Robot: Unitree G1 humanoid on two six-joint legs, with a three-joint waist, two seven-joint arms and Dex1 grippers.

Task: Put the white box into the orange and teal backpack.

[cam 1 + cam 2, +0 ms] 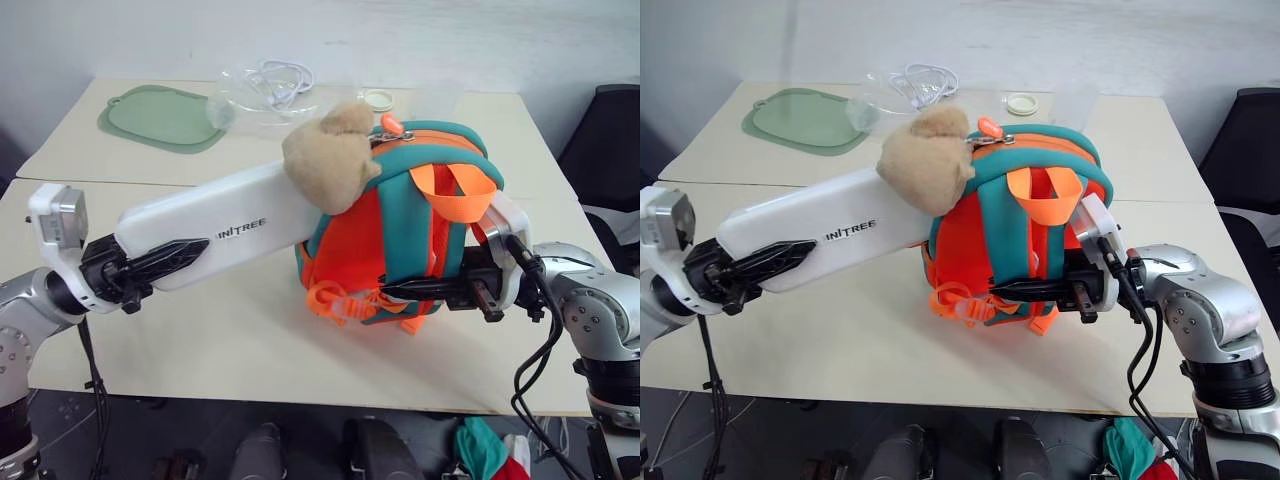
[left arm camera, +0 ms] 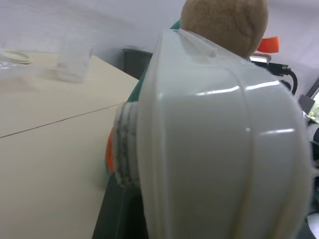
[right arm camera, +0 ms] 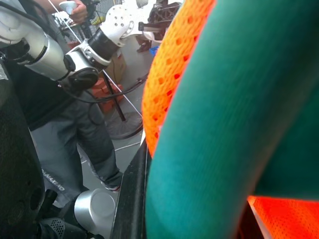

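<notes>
In the left eye view, the white box [image 1: 225, 230] is a long, glossy case with rounded corners and the dark lettering "INITREE" on its upper face; it slants up off the desk [image 1: 250, 340], its far end tucked under the tan plush bear head [image 1: 330, 155] at the top of the orange and teal backpack [image 1: 400, 225]. The left pincer [image 1: 175, 255] grips the box's near end, one black finger lying along its side. The backpack stands upright on the desk, orange body with teal straps and an orange webbing loop, and the right pincer [image 1: 425, 290] is clamped on a teal strap low on its side. Behind lie a pale green mat [image 1: 160, 118], a clear plastic bag with white cable [image 1: 265, 90] and a small round lid [image 1: 378, 99]. The left wrist view has the box's rounded white end [image 2: 219, 149] close up, the bear head [image 2: 224, 22] above it. The right wrist view shows teal strap [image 3: 239, 124] against orange mesh [image 3: 174, 74], and a person's trouser legs [image 3: 84, 134] beyond.
</notes>
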